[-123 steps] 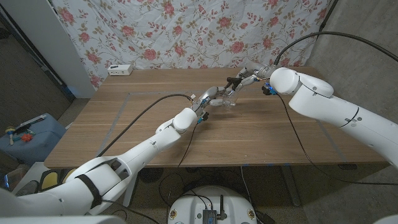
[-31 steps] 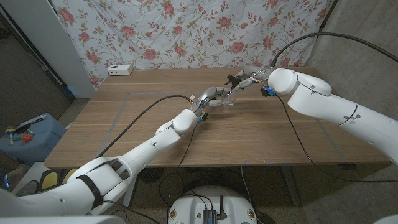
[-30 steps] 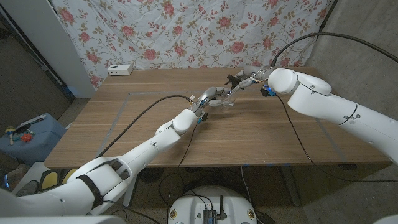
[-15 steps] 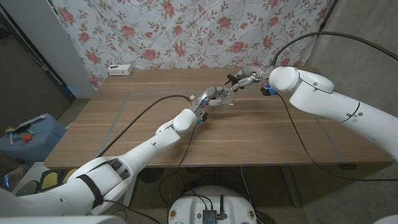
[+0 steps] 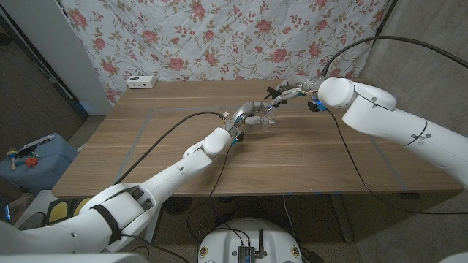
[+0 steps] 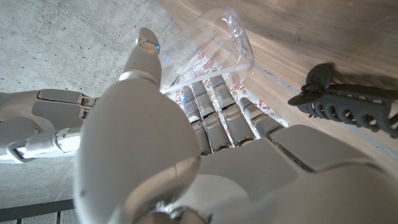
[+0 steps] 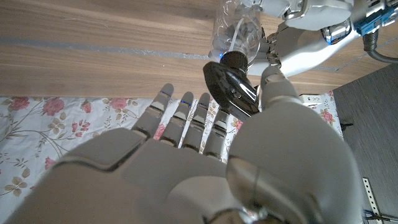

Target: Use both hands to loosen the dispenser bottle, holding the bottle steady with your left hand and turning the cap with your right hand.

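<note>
A clear dispenser bottle is held tilted above the middle back of the wooden table. My left hand grips its body from the side; its fingers wrap the clear wall. The black pump cap sits on the bottle's neck, with its tube inside the bottle. My right hand reaches in from the right. It is part open around the pump cap. My left hand clasps the bottle just below.
A small white box lies at the table's back left corner. A floral curtain hangs behind the table. Black cables run along both arms over the tabletop. A blue bin stands on the floor at the left.
My right arm has lifted and turned a little at the cap, and the black pump head has shifted slightly. The left hand and the bottle have stayed put.
</note>
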Motion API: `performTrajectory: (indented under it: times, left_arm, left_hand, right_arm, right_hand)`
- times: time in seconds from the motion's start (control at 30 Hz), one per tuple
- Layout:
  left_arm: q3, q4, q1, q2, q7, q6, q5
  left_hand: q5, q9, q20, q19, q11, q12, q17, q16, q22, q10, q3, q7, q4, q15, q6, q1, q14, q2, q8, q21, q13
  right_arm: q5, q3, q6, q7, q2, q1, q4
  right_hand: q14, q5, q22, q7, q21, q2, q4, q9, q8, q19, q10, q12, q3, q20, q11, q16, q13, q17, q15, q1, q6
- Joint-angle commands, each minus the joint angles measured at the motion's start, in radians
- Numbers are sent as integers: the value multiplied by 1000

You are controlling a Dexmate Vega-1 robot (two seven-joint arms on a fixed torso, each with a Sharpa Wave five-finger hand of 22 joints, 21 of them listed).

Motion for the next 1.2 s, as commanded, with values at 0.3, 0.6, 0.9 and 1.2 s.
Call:
performTrajectory:
  times: [0.3,0.6,0.9,1.2]
  left_arm:
    - [0,-11,4,4,-9,11,-4]
    - [-2,-22,10,8,-5,19,-5]
    - [-1,-18,10,6,-8,18,-8]
    - [-2,-16,9,6,-6,17,-7]
  left_hand:
    - [6,2,-69,7,-44,4,4,1,2,54,86,-15,75,-68,106,-117,10,137,7,1,4]
    - [6,3,-68,7,-44,5,4,1,2,54,85,-17,76,-67,105,-118,12,137,7,1,5]
    - [5,3,-68,7,-43,5,3,1,2,56,85,-16,77,-67,106,-119,12,138,7,1,4]
    - [6,3,-68,7,-44,4,3,1,2,57,86,-16,77,-67,107,-119,13,138,7,1,4]
  right_arm:
    - [15,23,-7,-51,-4,-18,-4]
    - [25,25,-8,-46,-11,-15,-5]
    - [40,29,-1,-45,-13,-15,-2]
    - [40,26,5,-52,-9,-16,-1]
  right_hand:
    - [16,-2,2,-74,4,35,-30,3,37,11,17,10,20,12,-21,15,-1,6,1,73,105]
    - [14,-5,2,-74,3,57,-47,3,49,12,19,9,39,11,-26,15,-1,6,-5,129,151]
    - [11,-16,1,-76,2,79,-50,3,68,11,16,6,52,9,-35,17,-1,8,-9,175,213]
    - [11,-32,1,-72,2,76,-51,1,92,11,21,7,52,12,-40,18,-2,7,-13,209,292]
